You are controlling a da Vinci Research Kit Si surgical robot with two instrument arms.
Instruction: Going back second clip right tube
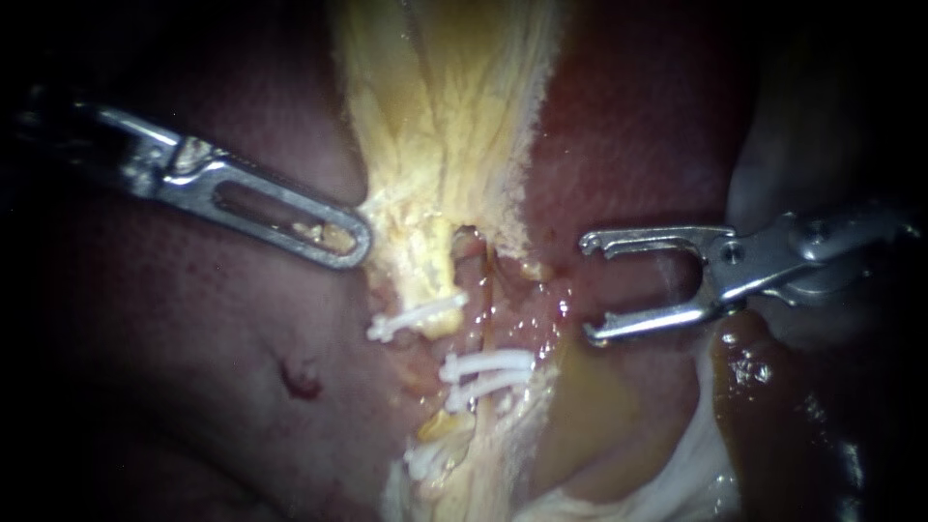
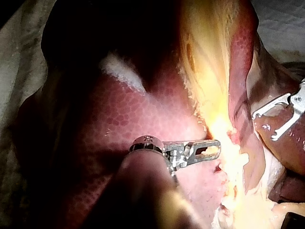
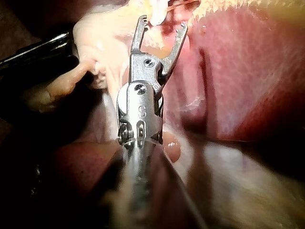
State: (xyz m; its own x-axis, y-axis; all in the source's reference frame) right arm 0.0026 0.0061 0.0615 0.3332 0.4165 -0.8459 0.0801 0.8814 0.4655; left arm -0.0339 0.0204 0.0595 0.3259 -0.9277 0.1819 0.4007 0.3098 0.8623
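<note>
My right instrument [image 1: 588,287] comes in from the right, its two thin jaws wide open and empty, just right of the clipped tubes. Two white clips [image 1: 486,375] sit close together across the thin right tube [image 1: 487,314]. One white clip [image 1: 416,317] crosses the thicker yellow left tube [image 1: 425,266], and another clip [image 1: 423,458] lies lower down. My left instrument [image 1: 353,242] has windowed jaws shut on the edge of the yellow gallbladder tissue [image 1: 445,106]. From the right wrist the open jaws [image 3: 161,24] point at pale tissue. From the left wrist the shut jaws [image 2: 213,150] meet the yellow tissue.
Dark red liver [image 1: 193,348] surrounds the field on both sides. A yellow-brown wet patch [image 1: 599,416] and white tissue folds [image 1: 677,474] lie below my right instrument. A small red spot [image 1: 302,377] marks the liver at lower left. My right instrument [image 2: 265,126] also shows in the left wrist view.
</note>
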